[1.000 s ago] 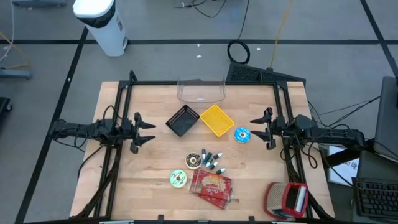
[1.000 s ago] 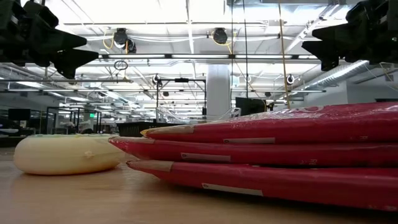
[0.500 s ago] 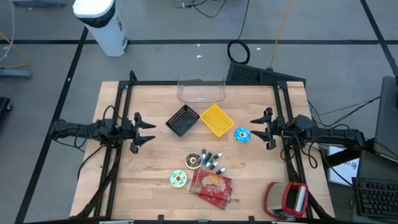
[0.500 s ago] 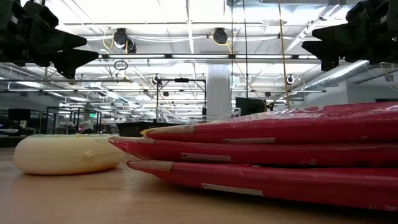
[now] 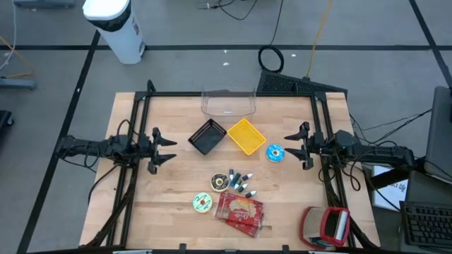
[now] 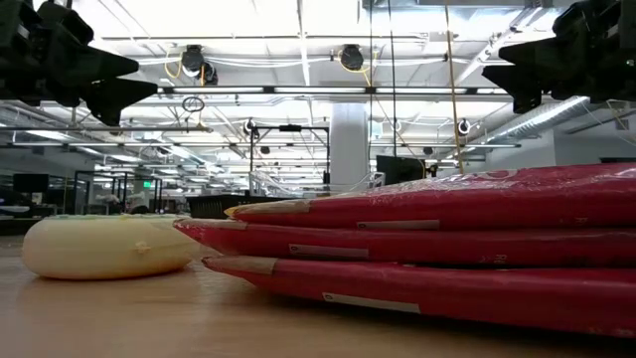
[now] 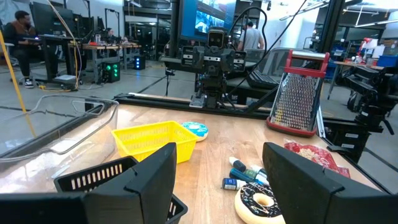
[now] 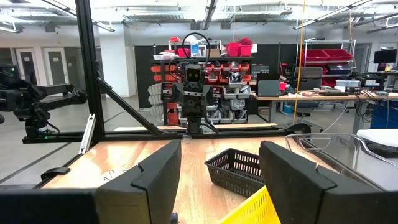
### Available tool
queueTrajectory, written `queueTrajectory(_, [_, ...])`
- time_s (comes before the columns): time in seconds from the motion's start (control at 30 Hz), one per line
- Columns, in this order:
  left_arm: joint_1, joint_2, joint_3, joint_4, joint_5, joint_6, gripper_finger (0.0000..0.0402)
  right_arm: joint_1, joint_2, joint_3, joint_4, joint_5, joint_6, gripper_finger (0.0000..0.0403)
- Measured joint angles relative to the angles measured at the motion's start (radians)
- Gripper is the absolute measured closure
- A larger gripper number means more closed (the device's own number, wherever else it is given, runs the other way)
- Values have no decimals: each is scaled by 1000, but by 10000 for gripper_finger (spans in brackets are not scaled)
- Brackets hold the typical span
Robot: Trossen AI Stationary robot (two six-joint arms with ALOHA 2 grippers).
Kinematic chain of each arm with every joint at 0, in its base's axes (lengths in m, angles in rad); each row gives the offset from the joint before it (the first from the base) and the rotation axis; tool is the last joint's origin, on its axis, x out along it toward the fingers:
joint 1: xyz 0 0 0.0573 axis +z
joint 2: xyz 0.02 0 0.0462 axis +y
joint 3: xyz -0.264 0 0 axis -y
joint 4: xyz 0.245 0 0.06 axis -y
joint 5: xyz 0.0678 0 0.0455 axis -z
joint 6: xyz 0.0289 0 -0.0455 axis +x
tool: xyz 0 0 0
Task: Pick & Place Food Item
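left gripper (image 5: 166,148): jaws spread apart, nothing between them — hovering at the table's left side, fingers aimed toward the middle
right gripper (image 5: 294,146): jaws also apart, holding nothing — at the right side, facing the left one across the table
left wrist view: own two dark fingers (image 7: 144,180) frame the small bottles and chocolate-iced doughnut; right arm shows far off across the table
right wrist view: own fingers (image 8: 155,177) wide, black basket and a corner of the yellow one seen between them; left arm far off
black basket (image 5: 207,136): mid-table, nearer the left gripper, tilted square-on-corner, just beside the yellow basket
yellow basket (image 5: 246,135): centre, right of the black one, nothing visible in it
clear tray (image 5: 228,103): at the far edge, behind both baskets
blue-frosted doughnut (image 5: 275,152): just beside the right gripper, between it and the yellow basket
chocolate-iced doughnut (image 5: 219,183): near side of the baskets, touching or almost touching the small bottles
small bottles (image 5: 242,182): cluster of little blue-capped ones lying right of that doughnut
green-iced doughnut (image 5: 203,203): toward the near edge, just beside the red packet
red packet (image 5: 240,212): snack bags stacked near the front edge — fills the right of the low view, with the pale doughnut to its left
grater (image 5: 326,226): red-handled box grater standing at the near right corner, well apart from the food
table (image 5: 141,212): light wood, black frame rails along both sides
white cylinder (image 5: 115,26): on the floor beyond the far left corner
people: a few at desks in the room behind, seen in the left wrist view
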Motion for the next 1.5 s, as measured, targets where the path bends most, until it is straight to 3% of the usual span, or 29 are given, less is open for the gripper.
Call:
queueTrajectory(0.63, [0,0,0,0,0,0,160,1,1,0,71,-1,13,195])
queueTrajectory(0.73, [0,0,0,0,0,0,160,1,0,0,160,-2,119,195])
queueTrajectory(0.93, [0,0,0,0,0,0,160,1,0,0,326,-1,482,195])
queueTrajectory(1.07, [0,0,0,0,0,0,160,2,0,0,351,2,593,195])
queueTrajectory(1.5, [0,0,0,0,0,0,160,1,0,0,317,-17,486,195])
